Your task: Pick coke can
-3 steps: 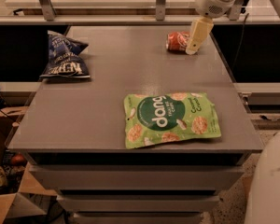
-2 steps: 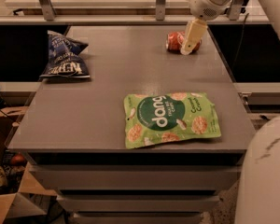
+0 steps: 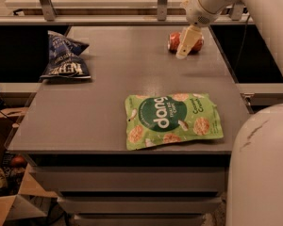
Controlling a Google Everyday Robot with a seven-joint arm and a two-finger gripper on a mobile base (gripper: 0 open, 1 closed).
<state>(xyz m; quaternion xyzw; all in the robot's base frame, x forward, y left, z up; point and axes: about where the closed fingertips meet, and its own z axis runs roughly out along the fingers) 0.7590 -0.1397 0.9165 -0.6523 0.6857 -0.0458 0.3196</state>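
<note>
Located coke can (image 3: 173,41) lying on its side toward far right of bench (image 3: 108,102), close to far edge. Read long axis as roughly crosswise in the view, with red body showing on either side of gripper (image 3: 182,53). Placed can directly behind gripper, touching or just beyond. Cannot tell which, given the overlap in this view. Noted gripper hanging tilted from white arm (image 3: 212,1), tip down toward bench surface in front of can's middle. Cannot tell whether gripper released or clenched. Saw can resting on bench, not lifted. Single arm on rig, so no choice of nearer hand.

Judged coming move as a short advance away from camera and slightly down, closing across the round body rather than along its length. Flagged roll risk: smooth metal cylinder on flat, matte grey top, likely to roll toward or away from camera if nudged.

Logged green "dang" bag (image 3: 173,120) as a flat, glossy, crinkled pouch, well apart from gripper on the camera side, near front edge. Logged dark blue chip bag (image 3: 63,60) as puffy and creased, well apart to picture-left of gripper. Judged neither to be in the path.
</note>
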